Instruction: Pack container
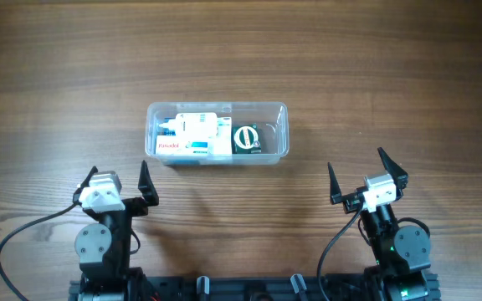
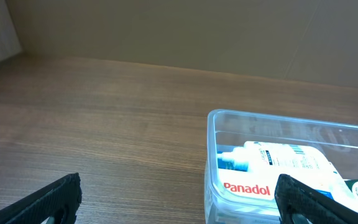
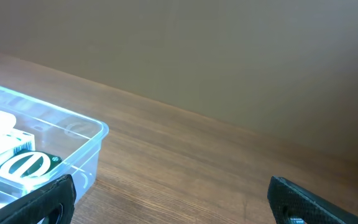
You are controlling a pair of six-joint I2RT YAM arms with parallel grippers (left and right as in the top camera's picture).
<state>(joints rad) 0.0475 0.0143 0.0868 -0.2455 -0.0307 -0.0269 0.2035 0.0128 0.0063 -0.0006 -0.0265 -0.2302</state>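
left fingers (image 1: 146, 186) and right fingers (image 1: 335, 186) gape wide, empty, by the near edge of the worktop (image 1: 57, 67); the container (image 1: 274, 121), probably light, stiff and slick, seems best pinched at its rim.

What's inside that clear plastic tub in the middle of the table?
The container holds a white Panadol box, a white-and-blue pack next to it, and a dark green square-cornered pack with a round white mark toward the right end. Anything lying beneath these is covered.

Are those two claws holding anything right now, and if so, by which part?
Nothing is held: the left gripper and right gripper both stand open and empty, clear of the container.
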